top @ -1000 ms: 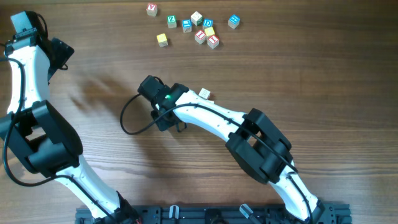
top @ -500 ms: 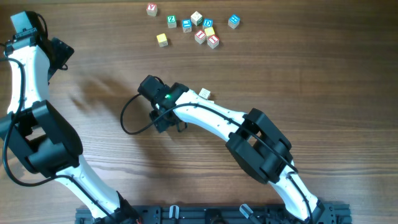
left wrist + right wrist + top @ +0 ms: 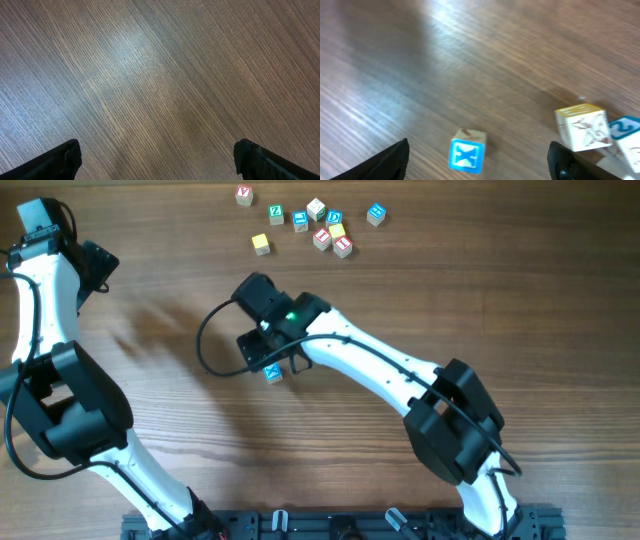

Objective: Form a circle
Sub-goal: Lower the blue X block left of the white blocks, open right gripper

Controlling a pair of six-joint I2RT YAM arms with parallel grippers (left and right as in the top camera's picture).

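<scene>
The right gripper [image 3: 479, 148] stands wide open, empty, low over the wooden table [image 3: 520, 300] just toward 9 o'clock of its centre. The blue "X" cube [image 3: 466, 153] lies flat below the spread fingers [image 3: 390, 161], touching neither. In the right wrist view, a cream picture cube [image 3: 581, 127] sits at 3 o'clock of it, well apart, with a blue-lettered cube [image 3: 626, 131] right against its far side. The arm hides these from overhead, so whether they make a ring cannot be told. A loose scatter of letter cubes [image 3: 322, 239] lies at the table's 12 o'clock edge. The left gripper [image 3: 156, 150] hangs wide open over bare wood.
</scene>
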